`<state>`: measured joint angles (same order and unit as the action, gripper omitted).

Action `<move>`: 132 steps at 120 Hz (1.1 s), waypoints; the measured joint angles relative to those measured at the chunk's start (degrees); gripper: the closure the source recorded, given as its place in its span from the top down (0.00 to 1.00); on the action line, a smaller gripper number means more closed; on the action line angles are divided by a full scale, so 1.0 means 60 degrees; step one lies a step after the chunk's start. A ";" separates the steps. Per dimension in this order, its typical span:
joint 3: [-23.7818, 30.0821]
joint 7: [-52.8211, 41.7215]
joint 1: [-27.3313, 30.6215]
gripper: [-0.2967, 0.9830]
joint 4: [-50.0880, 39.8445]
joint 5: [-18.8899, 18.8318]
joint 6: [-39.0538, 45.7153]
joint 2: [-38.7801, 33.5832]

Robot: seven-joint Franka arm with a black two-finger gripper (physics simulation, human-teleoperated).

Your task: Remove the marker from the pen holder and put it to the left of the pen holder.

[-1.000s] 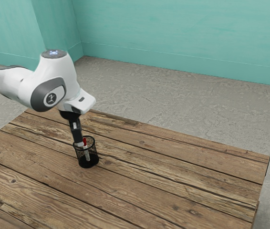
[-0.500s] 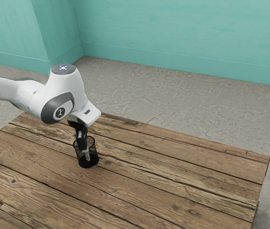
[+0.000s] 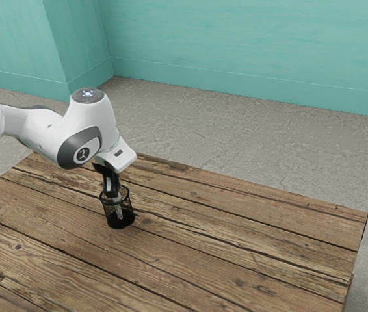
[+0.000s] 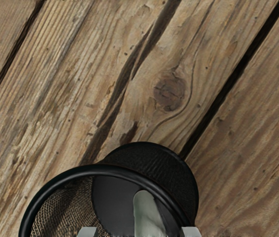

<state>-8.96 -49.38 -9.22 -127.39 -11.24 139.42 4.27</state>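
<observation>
In the exterior view my black gripper point(image 3: 112, 194) reaches down into the mouth of the black mesh pen holder point(image 3: 120, 222). The marker point(image 3: 119, 211) leans inside the holder, its pale lower part showing through the mesh and its upper part hidden by the gripper. In the wrist view the gripper point(image 4: 139, 232) stands open, its two grey fingertips wide apart. Between them, touching neither, is the pale marker point(image 4: 148, 212), inside the round rim of the pen holder point(image 4: 105, 170).
A wooden plank table point(image 3: 203, 227) carries the holder, with bare planks around it. The table's far edge runs behind the arm, and grey floor point(image 3: 236, 136) lies beyond it.
The hand has come lower and slightly toward the exterior view's right, over the marker, whose red upper part it now covers. The holder has stayed where it was.
</observation>
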 joint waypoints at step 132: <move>-0.0046 0.3191 0.2353 0.15 1.0054 -0.0271 -1.1030 0.6891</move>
<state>-9.24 -30.23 4.90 -67.07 -12.87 73.24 45.61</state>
